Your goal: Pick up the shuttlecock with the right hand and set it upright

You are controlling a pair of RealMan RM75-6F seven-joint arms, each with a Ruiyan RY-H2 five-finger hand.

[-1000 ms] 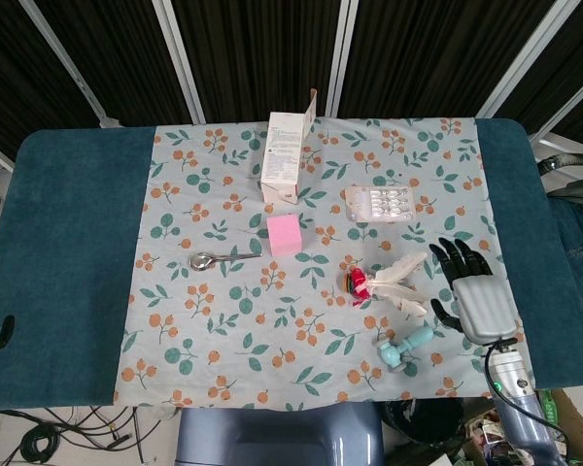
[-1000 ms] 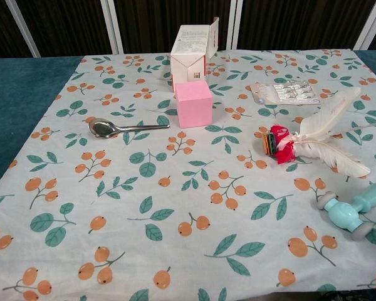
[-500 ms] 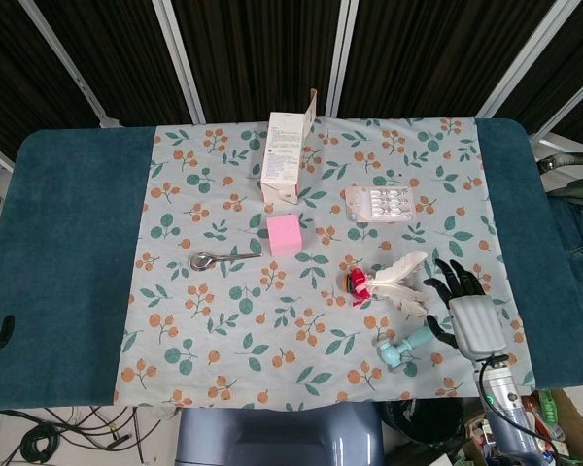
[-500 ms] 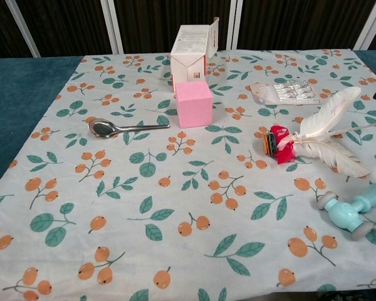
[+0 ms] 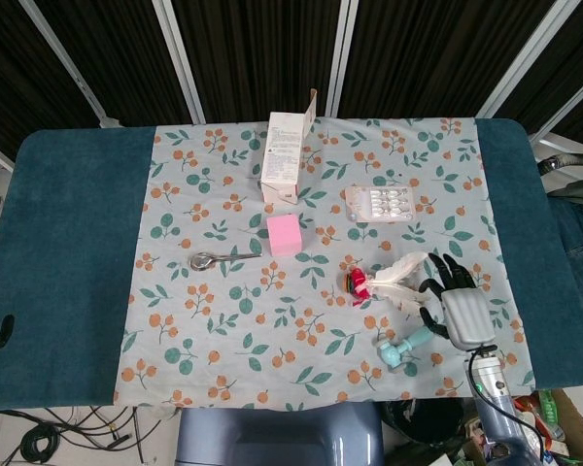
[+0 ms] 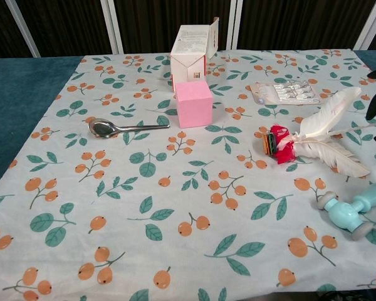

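Head view: shuttlecock point(image 5: 387, 282) lies at nine o'clock off my right hand point(image 5: 457, 309), fingers point(image 5: 437, 285) spread, empty, now nearer

Layout of things on the cloth-covered counter point(image 5: 68, 272)

The carton point(image 5: 284, 157) stands far and central, the cube point(image 5: 285, 234) just nearer, the spoon point(image 5: 221, 259) left of that. The blister pack point(image 5: 381, 203) lies right of the carton; nearer lies the shuttlecock point(image 5: 387, 280), right robot hand point(image 5: 457, 306) beside its feathers, the small toy hammer nearest.
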